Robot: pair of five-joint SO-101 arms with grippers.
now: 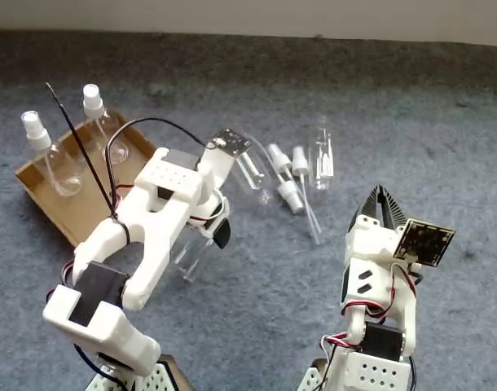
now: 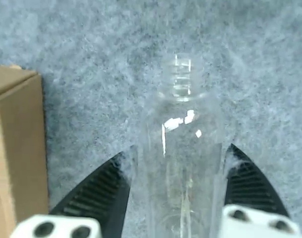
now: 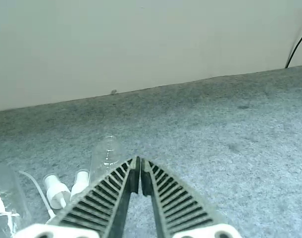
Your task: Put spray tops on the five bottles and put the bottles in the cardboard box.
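Left gripper, jaws open on both sides of a clear uncapped bottle, just right of the cardboard box at far left, in which two capped bottles stand. Right gripper, near right, fingers pressed together, holding nothing. Loose spray tops and two further bottles lie at centre.

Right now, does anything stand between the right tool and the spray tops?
Partly. A clear bottle lies on the carpet between the right tool and the two farther spray tops. The nearest top has only bare carpet before it.
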